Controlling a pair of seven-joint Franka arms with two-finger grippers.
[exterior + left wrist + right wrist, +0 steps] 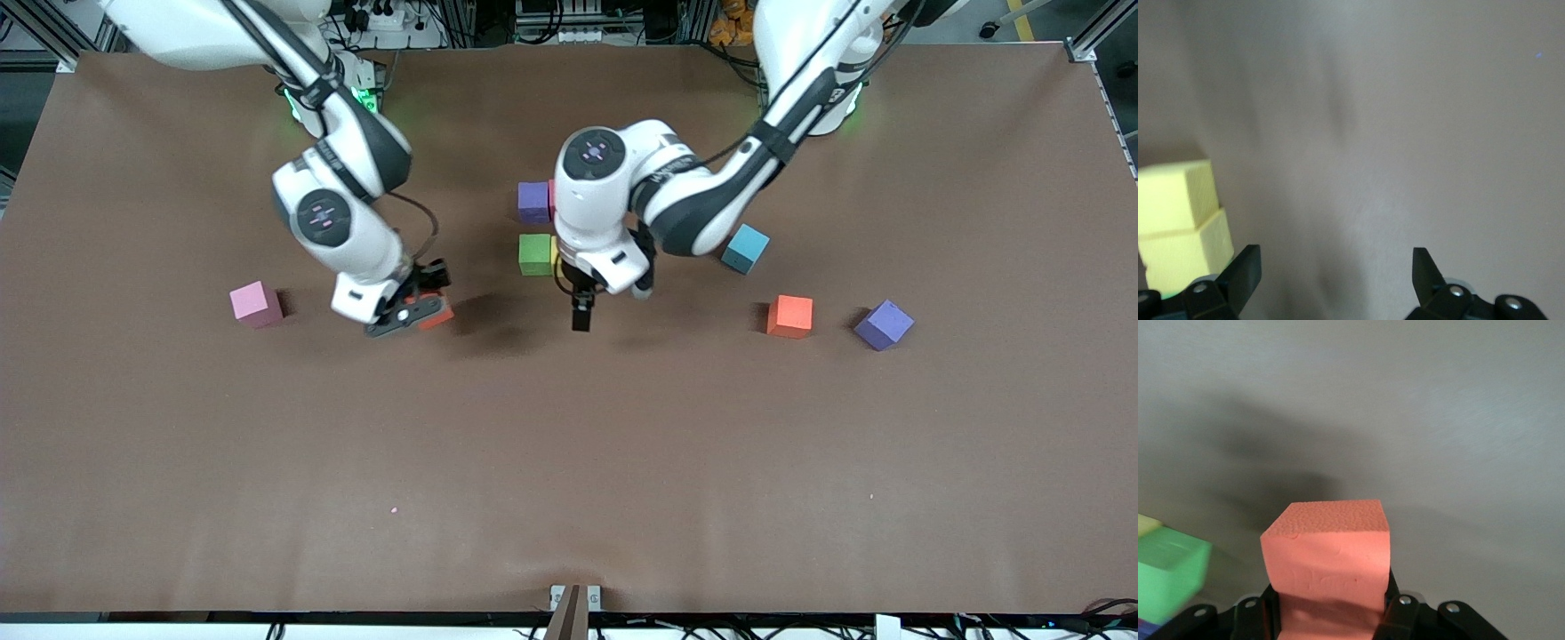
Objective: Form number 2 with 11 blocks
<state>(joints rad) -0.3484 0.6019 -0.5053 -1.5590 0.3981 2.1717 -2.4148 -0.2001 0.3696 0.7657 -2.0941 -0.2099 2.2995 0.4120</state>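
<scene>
Right gripper (411, 313) pointing down above table (569, 462), clamping orange block (1328, 550). Left gripper (1335, 273) points down, jaws wide, beside yellow blocks (1179, 220).

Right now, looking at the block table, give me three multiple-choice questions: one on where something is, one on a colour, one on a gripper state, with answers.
1. Where is the green block?
A. Beside the pink block, at the right arm's end
B. Just nearer to the front camera than a purple block, mid-table
C. On top of the light-blue cube

2. What colour is the block in the right gripper?
A. Orange-red
B. Yellow
C. Purple

3. How is the left gripper?
A. Shut on a yellow block
B. Shut on nothing
C. Open, holding nothing

Answers:
1. B, the front view shows green directly below purple, mid-table.
2. A, the right wrist view shows an orange-red block clamped between its fingers.
3. C, the left wrist view shows its fingers spread over bare table, with two yellow blocks beside one finger.
</scene>
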